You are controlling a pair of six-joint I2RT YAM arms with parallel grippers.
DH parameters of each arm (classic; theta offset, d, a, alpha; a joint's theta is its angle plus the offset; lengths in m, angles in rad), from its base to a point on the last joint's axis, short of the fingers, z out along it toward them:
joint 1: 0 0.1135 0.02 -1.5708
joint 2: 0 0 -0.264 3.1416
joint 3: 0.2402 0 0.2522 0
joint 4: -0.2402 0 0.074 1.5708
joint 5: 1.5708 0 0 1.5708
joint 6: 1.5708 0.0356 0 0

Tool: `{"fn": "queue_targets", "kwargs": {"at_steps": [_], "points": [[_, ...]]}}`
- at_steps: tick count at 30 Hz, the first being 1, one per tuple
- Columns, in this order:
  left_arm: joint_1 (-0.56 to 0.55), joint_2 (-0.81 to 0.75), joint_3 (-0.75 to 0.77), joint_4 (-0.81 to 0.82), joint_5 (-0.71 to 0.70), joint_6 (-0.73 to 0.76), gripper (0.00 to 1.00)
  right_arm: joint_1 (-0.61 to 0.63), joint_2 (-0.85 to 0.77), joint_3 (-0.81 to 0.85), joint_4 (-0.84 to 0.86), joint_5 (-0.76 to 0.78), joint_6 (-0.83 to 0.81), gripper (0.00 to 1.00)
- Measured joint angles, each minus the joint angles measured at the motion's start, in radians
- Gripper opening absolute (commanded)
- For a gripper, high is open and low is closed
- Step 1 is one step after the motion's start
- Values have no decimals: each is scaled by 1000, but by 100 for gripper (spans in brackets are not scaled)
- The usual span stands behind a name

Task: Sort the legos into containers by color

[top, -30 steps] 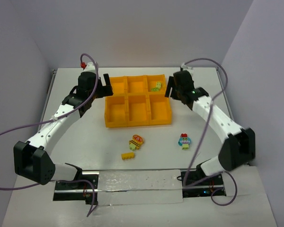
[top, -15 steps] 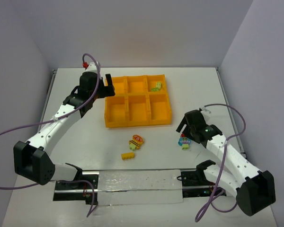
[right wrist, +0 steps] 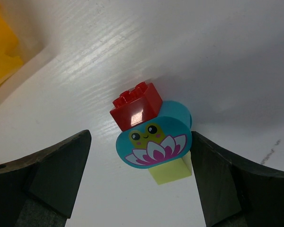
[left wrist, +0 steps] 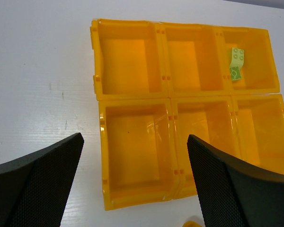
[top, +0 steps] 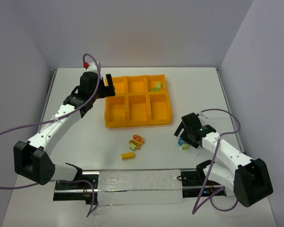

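The orange-yellow tray (top: pixel 138 124) of six wells sits at mid table; it also fills the left wrist view (left wrist: pixel 168 94). A lime green lego (top: pixel 156 86) lies in its back right well, also seen in the left wrist view (left wrist: pixel 235 64). The other wells look empty. My left gripper (top: pixel 104 85) is open and empty above the tray's left side (left wrist: pixel 135 137). My right gripper (top: pixel 182 138) is open and low over a red, teal and lime cluster (right wrist: pixel 154 142), with one jaw on each side of it. The right jaw is very close to the teal piece.
A yellow and red cluster (top: pixel 137 141) and a small yellow brick (top: pixel 128 155) lie on the white table in front of the tray. A tip of yellow shows at the bottom of the left wrist view (left wrist: pixel 193 223). Purple cables loop off both arms.
My right arm swung from the tray's back right corner down to the red-teal-lime cluster and now straddles it. My left arm barely moved.
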Motion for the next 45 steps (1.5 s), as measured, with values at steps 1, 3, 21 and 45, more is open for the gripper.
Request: {"fn": "queue_targets", "kwargs": {"at_steps": [1, 3, 21, 45], "points": [[0, 0, 0, 0, 0, 0, 99, 0, 2, -4, 13, -8, 0, 91], [0, 0, 0, 0, 0, 0, 99, 14, 14, -7, 34, -23, -1, 90], [-2, 1, 0, 0, -4, 0, 99, 291, 310, 151, 110, -2, -101, 82], [-9, 20, 13, -1, -3, 0, 99, 335, 312, 113, 135, -75, -260, 57]]}}
